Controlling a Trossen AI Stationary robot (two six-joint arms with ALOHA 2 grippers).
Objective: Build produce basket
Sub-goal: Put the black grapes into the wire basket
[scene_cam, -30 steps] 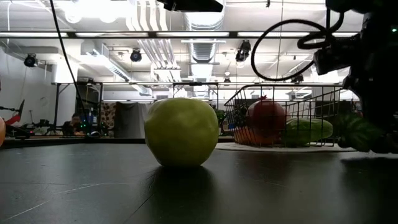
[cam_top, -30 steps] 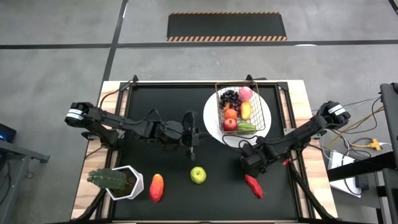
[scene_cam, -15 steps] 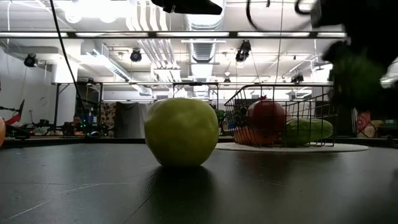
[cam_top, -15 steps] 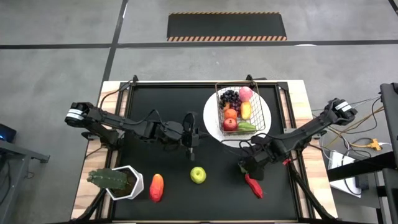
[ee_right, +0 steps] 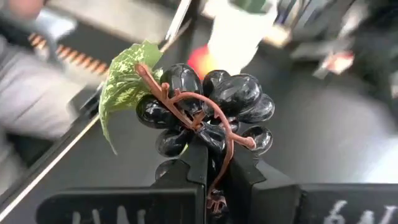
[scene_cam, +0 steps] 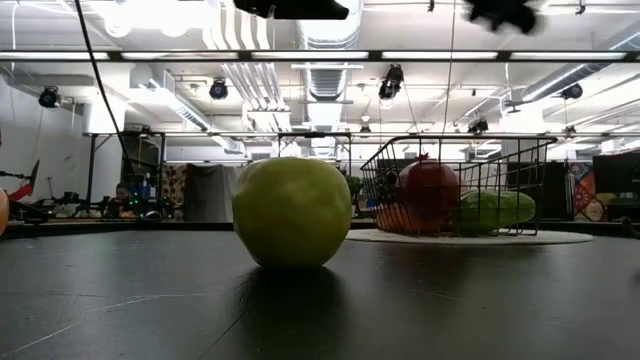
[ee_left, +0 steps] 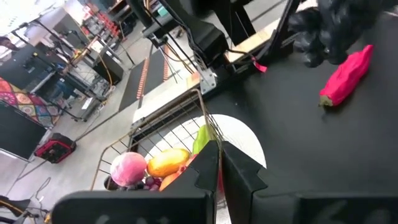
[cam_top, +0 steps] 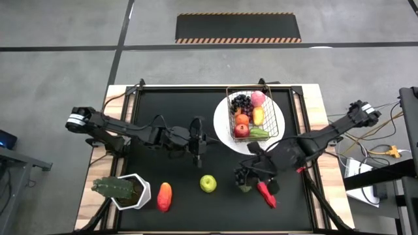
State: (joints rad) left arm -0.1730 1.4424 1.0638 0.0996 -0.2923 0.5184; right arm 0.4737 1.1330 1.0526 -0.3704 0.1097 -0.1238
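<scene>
Holding a dark grape bunch (ee_right: 208,112) by its stem, the right gripper (cam_top: 246,176) is clenched and sits above the mat between the green apple (cam_top: 208,183) and the red pepper (cam_top: 266,193), well short of the basket (cam_top: 255,116).

Risks from here, as judgement:
- Grip is on a thin stem only. The bunch hangs out past the fingertips with its leaf (ee_right: 124,84) trailing, so a fast swing toward the basket could twist or slip it out.
- The basket already holds grapes, a peach, a mango, a red apple and a green vegetable. Space looks tight, so a low approach may snag the wire rim or handle and shove the basket across the white plate (cam_top: 222,127).
- A release from too high could bounce the bunch off the fruit and onto the mat.

Left gripper (cam_top: 199,147) is closed on nothing, parked mid-table just beside the plate. It sits near the carry path, so arm clearance needs watching.

Still on the mat: green apple, red pepper, and an orange-red fruit (cam_top: 164,196) by the potted plant (cam_top: 121,189).
</scene>
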